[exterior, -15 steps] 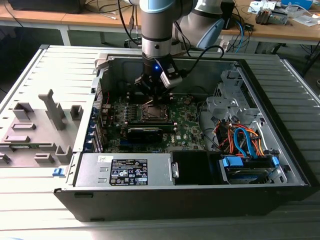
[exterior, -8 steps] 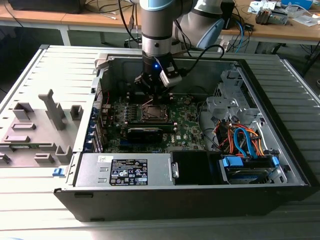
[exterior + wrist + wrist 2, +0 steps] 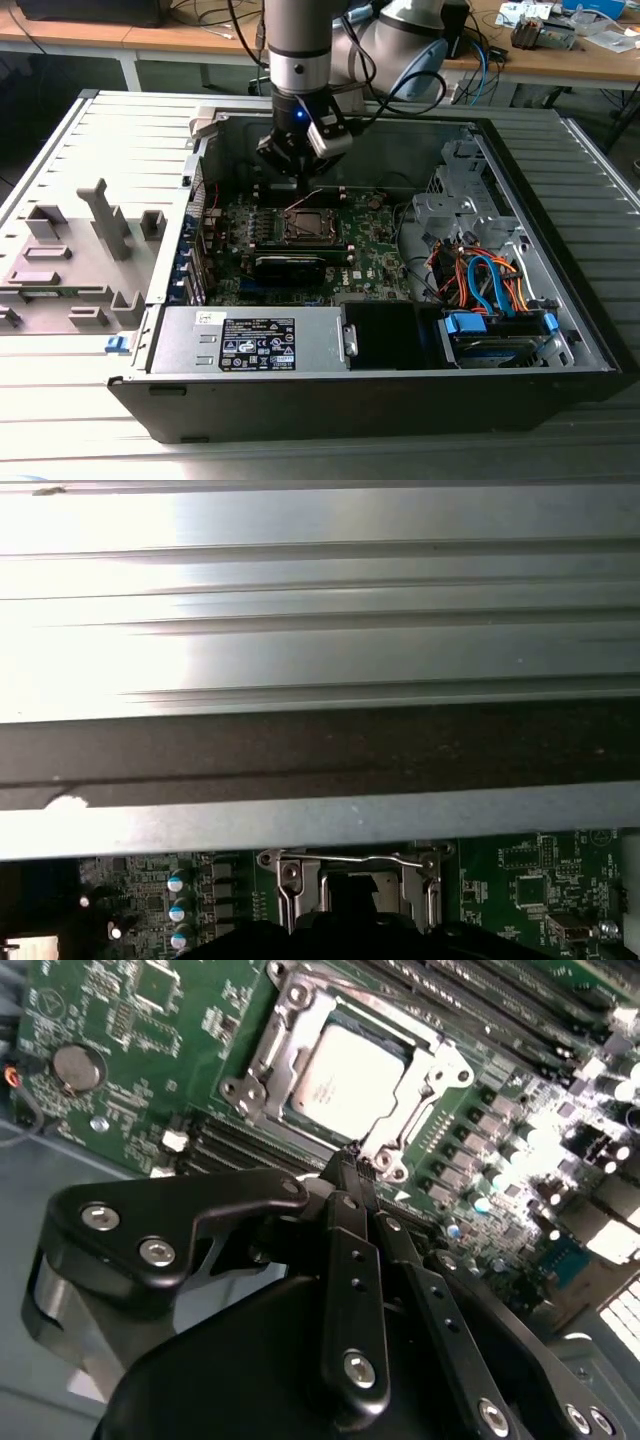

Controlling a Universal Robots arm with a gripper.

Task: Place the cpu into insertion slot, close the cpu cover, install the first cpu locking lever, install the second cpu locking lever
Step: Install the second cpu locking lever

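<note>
The cpu sits in the insertion slot on the green motherboard; the cpu cover lies flat over its edges. The gripper has its thin black fingers pressed together right at the cover's edge; I cannot tell if they pinch anything.

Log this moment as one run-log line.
stage: cpu seated in insertion slot | cpu cover down over it | gripper shut, tips at cover's edge | site: motherboard
</note>
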